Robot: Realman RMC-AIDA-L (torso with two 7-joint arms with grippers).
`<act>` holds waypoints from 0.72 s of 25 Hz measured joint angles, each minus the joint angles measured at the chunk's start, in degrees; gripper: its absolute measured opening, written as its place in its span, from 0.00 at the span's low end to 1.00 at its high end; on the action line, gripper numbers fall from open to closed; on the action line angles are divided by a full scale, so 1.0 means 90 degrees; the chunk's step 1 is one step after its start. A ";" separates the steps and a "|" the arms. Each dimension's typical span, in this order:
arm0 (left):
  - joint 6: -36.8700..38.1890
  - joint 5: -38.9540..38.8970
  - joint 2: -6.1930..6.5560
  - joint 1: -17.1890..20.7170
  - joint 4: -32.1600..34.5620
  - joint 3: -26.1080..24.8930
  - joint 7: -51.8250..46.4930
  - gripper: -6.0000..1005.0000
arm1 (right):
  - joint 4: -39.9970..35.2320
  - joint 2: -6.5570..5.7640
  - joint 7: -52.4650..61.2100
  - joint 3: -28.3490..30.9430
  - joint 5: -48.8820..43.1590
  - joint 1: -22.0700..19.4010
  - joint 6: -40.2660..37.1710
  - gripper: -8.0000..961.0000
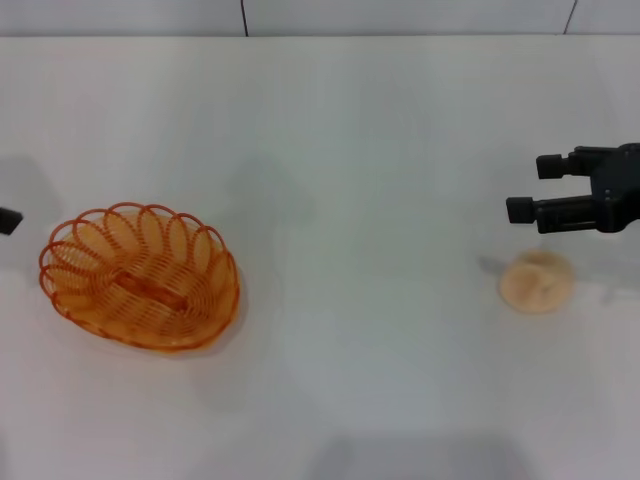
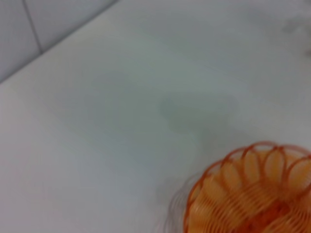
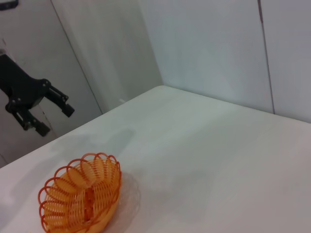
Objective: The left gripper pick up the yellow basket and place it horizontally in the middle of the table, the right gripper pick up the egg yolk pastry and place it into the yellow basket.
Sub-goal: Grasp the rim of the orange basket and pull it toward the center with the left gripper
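Oval orange-yellow wire basket at lower left, long axis tilted; black two-fingered left gripper spread wide, empty, just left of it, nearer than right gripper.

text: none readable | labels: none | brands: none | numbers: none | signs: none | checked: basket, pastry, counter, both grippers' visible parts
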 joint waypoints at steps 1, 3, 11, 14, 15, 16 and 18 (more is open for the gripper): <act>-0.0063 0.0143 -0.0012 -0.0006 -0.0008 0.0020 0.0006 0.86 | 0.0000 0.0000 0.0018 -0.0047 0.0003 0.0008 0.0043 0.91; -0.0196 0.0370 -0.0048 -0.0010 -0.0022 0.0075 0.0027 0.86 | 0.0000 0.0000 0.0054 -0.0136 0.0009 0.0023 0.0124 0.91; -0.0978 0.0602 -0.0332 -0.0015 -0.0282 0.0605 0.0119 0.86 | 0.0000 0.0000 0.0081 -0.0264 0.0138 0.0036 0.0223 0.91; -0.1124 0.0593 -0.0426 -0.0064 -0.0381 0.0639 0.0204 0.86 | 0.0000 0.0000 0.0081 -0.0265 0.0155 0.0037 0.0223 0.91; -0.1141 0.0589 -0.0435 -0.0086 -0.0439 0.0642 0.0229 0.86 | 0.0000 0.0000 0.0081 -0.0265 0.0155 0.0037 0.0223 0.91; -0.1176 0.0588 -0.0451 -0.0126 -0.0537 0.0645 0.0261 0.86 | 0.0000 0.0000 0.0081 -0.0265 0.0155 0.0037 0.0223 0.91; -0.1248 0.0594 -0.0487 -0.0183 -0.0674 0.0662 0.0314 0.85 | 0.0000 0.0000 0.0081 -0.0264 0.0155 0.0037 0.0223 0.91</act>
